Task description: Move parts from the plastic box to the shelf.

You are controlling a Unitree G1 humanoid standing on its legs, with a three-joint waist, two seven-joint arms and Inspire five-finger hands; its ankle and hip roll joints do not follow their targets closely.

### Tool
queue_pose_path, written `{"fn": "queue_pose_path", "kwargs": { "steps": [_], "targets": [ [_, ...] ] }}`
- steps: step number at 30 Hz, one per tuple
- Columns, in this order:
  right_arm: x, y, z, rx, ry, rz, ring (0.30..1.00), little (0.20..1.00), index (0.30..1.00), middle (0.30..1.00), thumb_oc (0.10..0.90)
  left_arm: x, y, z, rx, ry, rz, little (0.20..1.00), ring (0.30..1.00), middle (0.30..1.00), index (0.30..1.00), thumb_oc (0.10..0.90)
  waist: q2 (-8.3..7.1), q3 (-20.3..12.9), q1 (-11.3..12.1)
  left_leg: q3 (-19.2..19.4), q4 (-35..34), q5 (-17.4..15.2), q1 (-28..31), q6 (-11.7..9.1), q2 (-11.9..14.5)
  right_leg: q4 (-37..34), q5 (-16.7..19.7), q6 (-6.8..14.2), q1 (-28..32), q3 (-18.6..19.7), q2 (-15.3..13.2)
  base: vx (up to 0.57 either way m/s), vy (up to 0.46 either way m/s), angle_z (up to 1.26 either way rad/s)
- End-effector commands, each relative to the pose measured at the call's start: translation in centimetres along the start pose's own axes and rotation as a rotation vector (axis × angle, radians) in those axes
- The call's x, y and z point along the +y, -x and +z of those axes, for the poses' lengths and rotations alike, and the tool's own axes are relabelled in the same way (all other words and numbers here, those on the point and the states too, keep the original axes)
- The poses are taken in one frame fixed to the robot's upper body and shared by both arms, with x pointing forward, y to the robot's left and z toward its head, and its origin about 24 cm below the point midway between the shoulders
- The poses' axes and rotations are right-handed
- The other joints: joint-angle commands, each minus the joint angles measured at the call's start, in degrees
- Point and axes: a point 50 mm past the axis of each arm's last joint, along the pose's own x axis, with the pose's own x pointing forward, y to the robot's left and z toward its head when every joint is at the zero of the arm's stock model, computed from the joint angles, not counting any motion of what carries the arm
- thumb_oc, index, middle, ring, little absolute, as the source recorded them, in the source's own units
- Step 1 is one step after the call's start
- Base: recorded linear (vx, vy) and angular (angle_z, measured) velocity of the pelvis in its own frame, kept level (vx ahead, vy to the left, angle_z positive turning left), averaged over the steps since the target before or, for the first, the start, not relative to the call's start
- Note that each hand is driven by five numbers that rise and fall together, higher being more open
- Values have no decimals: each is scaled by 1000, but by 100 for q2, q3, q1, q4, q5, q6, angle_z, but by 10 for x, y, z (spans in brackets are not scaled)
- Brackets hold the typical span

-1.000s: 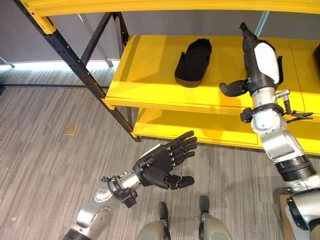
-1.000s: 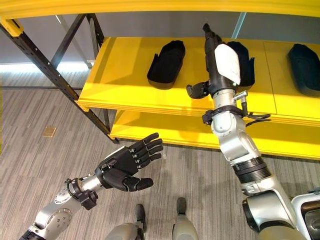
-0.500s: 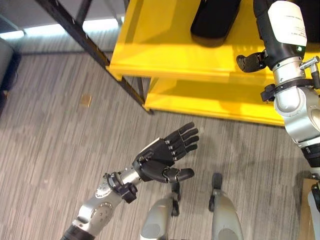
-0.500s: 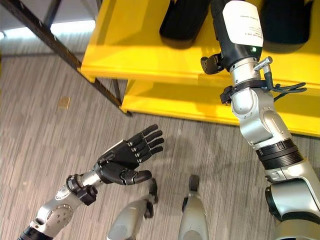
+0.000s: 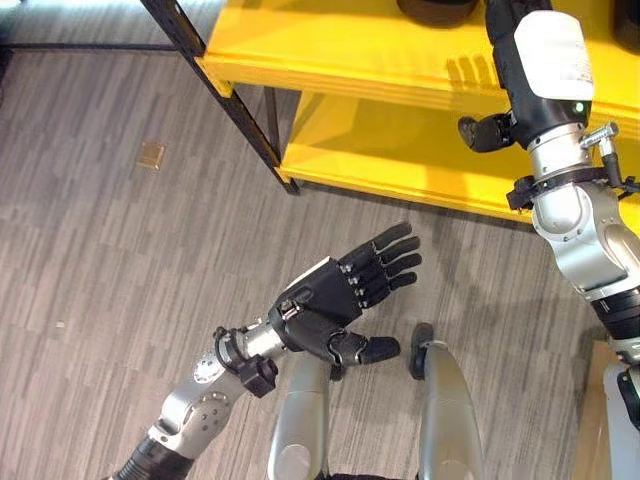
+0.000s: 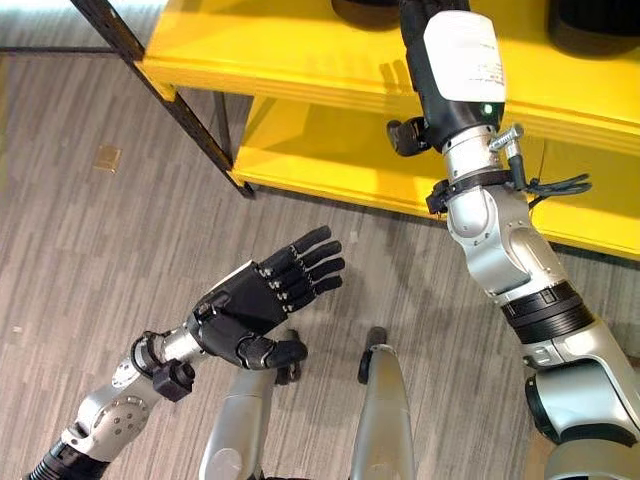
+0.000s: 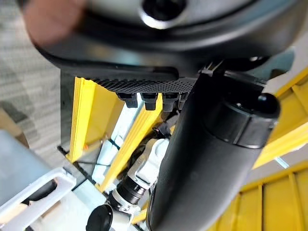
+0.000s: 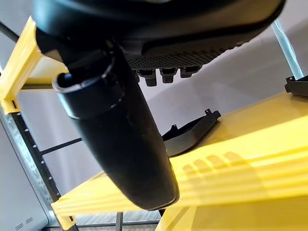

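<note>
Camera pitched down since earlier; right hand (image 6: 440,70) pulled back over edge of yellow metal shelf (image 5: 330,50), fingers straight, empty. Black moulded plastic part (image 8: 190,134) lies on shelf. Left hand (image 5: 335,300) open, empty above floor. Risk: retreating arm clips shelf edge.

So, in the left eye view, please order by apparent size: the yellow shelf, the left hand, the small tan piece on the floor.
1. yellow shelf, largest, though cut by the frame.
2. left hand, open, nearer the camera.
3. small tan piece, smallest.

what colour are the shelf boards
Bright yellow shelf boards on dark metal posts, best seen in the left eye view.
</note>
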Motion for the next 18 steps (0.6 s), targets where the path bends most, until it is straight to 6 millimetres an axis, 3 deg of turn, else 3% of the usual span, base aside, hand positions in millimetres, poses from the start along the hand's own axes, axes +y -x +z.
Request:
{"fn": "queue_pose_path", "kwargs": {
  "steps": [1,2,7,9,11,18],
  "targets": [
    [-69,-25,41,-210,12,-313,1000,1000,1000,1000,900,-28,-8,31,-188,-50,-178,1000,1000,1000,1000,900,-213,-87,37,-96,-350,5,551,109,-140,471,-772,-194,742,-57,150,-85,-24,-4],
    [-80,-25,37,-183,69,-414,1000,1000,1000,1000,900,-32,-14,35,-178,-78,-205,1000,1000,1000,1000,900,-320,-91,28,-122,85,-290,392,144,-99,799,-987,-183,632,15,205,-177,-22,-3],
    [-90,-27,36,-172,78,-485,1000,1000,1000,1000,900,-33,-26,41,-161,-98,-207,1000,1000,1000,1000,900,-417,-152,30,-58,223,-271,194,193,-51,901,-932,-212,454,-5,252,-91,-12,4],
    [-92,-29,37,-164,56,-485,1000,1000,1000,1000,900,-33,-33,42,-151,-111,-207,1000,1000,1000,1000,900,-486,-201,9,-57,307,-500,240,180,-54,946,-1058,-170,497,43,279,23,-6,1],
    [-92,-30,38,-165,35,-486,1000,1000,1000,1000,900,-33,-35,42,-152,-110,-207,1000,1000,1000,1000,900,-501,-203,2,-16,281,-398,193,214,-34,899,-929,-209,449,23,287,-52,13,-3],
    [-91,-27,60,-272,-410,-394,1000,1000,1000,1000,900,-30,-41,35,-146,-116,-188,1000,1000,1000,1000,900,-556,-350,-86,67,-2,-319,412,170,33,711,-889,-201,608,86,335,0,23,-2]
  ]
}}
